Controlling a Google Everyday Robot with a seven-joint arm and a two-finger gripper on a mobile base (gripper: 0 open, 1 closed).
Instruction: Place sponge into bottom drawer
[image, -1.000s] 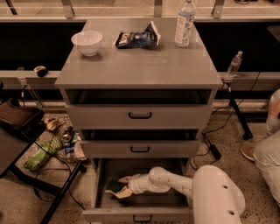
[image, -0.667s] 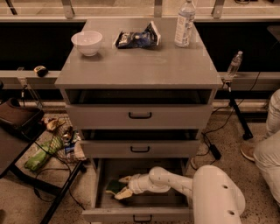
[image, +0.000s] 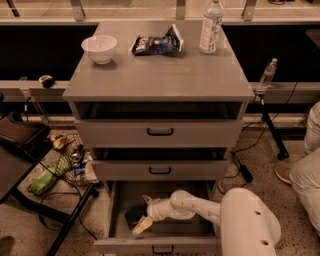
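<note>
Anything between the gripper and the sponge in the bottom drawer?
Nothing shows in the camera view: the gripper sits right at the sponge inside the open bottom drawer.

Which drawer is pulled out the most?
The bottom drawer, lowest of three: pulled far out, with the end effector inside at the sponge.

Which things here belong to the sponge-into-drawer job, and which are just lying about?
Job: sponge, open bottom drawer, gripper reaching inside it at the sponge.
Lying about: white bowl, snack bag and water bottle on the cabinet top.
</note>
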